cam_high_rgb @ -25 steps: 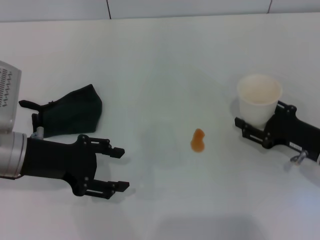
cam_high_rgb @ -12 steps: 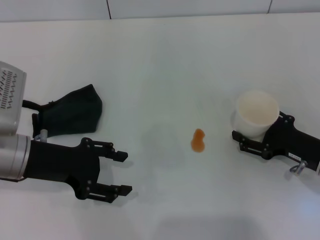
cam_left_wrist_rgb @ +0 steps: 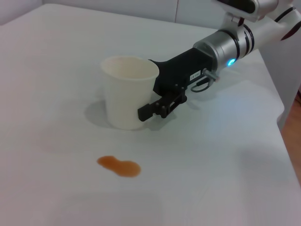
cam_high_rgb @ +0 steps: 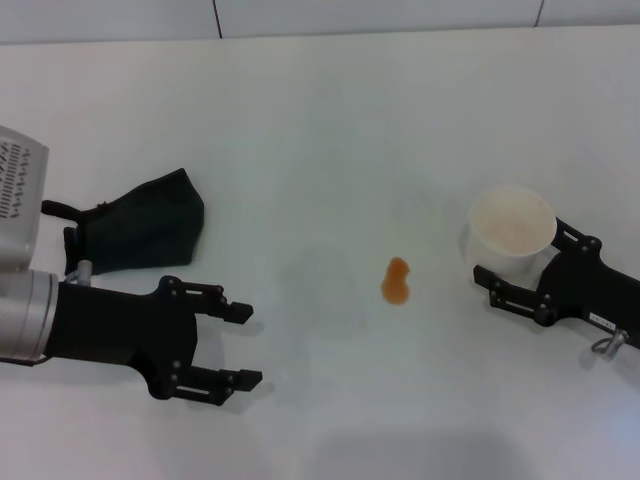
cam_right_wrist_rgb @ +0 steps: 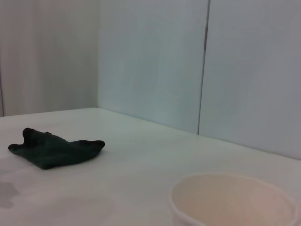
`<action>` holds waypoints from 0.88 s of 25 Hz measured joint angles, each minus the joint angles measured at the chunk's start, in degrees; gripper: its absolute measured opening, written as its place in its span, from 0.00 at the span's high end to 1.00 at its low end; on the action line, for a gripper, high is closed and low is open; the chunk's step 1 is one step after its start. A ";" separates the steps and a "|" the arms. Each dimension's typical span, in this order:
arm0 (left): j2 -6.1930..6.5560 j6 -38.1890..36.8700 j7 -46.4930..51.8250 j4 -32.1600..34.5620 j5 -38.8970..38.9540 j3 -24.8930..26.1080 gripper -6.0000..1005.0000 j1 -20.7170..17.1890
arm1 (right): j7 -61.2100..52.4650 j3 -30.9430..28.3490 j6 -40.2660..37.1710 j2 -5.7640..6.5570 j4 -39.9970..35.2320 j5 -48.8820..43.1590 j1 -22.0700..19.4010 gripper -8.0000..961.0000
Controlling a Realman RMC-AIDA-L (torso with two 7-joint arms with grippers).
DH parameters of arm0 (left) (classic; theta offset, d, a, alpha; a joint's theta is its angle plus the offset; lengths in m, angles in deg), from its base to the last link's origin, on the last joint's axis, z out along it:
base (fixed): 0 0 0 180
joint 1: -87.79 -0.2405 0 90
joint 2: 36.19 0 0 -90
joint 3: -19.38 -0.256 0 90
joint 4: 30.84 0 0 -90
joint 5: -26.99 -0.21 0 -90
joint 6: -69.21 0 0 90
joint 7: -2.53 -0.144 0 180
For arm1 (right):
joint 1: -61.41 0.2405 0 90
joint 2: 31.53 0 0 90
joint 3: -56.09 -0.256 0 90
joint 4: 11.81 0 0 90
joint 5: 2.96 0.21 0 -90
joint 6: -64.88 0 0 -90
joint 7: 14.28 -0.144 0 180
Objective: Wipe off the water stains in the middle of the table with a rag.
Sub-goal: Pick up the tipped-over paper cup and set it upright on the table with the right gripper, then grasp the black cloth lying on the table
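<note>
The water stain (cam_high_rgb: 396, 281) is a small orange-brown blot in the middle of the white table (cam_high_rgb: 330, 120); it also shows in the left wrist view (cam_left_wrist_rgb: 119, 165). The dark green-black rag (cam_high_rgb: 140, 225) lies crumpled at the left, also seen in the right wrist view (cam_right_wrist_rgb: 56, 149). My left gripper (cam_high_rgb: 248, 345) is open and empty, in front of the rag and left of the stain. My right gripper (cam_high_rgb: 520, 258) is shut on a whitish cup (cam_high_rgb: 512, 232) standing right of the stain.
The cup (cam_left_wrist_rgb: 127, 92) stands upright on the table with the right gripper's fingers (cam_left_wrist_rgb: 160, 106) against its side. Its rim fills the bottom of the right wrist view (cam_right_wrist_rgb: 230, 200). A tiled wall (cam_high_rgb: 380, 15) runs behind the table.
The right gripper has brought the cup down and nearer the front edge, close to the stain. The left gripper has barely shifted. The rag and the stain have not moved.
</note>
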 joint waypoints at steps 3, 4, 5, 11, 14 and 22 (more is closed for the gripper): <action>0.00 -0.03 0.00 0.10 0.06 0.13 0.25 0.00 | -0.34 0.38 -0.06 0.22 -0.09 -0.04 -0.28 0.10; 0.00 -0.04 0.00 0.10 0.06 0.20 0.25 0.01 | -0.34 0.52 -0.07 0.30 -0.11 -0.05 -0.53 0.10; 0.00 -0.07 0.01 0.12 0.07 0.24 0.25 0.01 | -0.34 0.57 -0.09 0.38 -0.23 -0.07 -0.72 0.10; 0.02 -0.09 0.01 0.82 0.07 0.37 0.25 -0.21 | -3.14 1.86 -0.18 1.08 -3.77 -0.21 -3.34 0.10; 0.09 -0.05 0.03 1.12 0.07 0.47 0.25 -0.23 | -7.07 4.48 0.26 2.04 -7.33 -2.41 -4.91 0.10; 0.17 -0.23 0.80 2.49 0.07 0.48 0.25 -0.50 | -25.01 4.37 -0.06 5.17 -22.28 -16.37 -9.19 0.11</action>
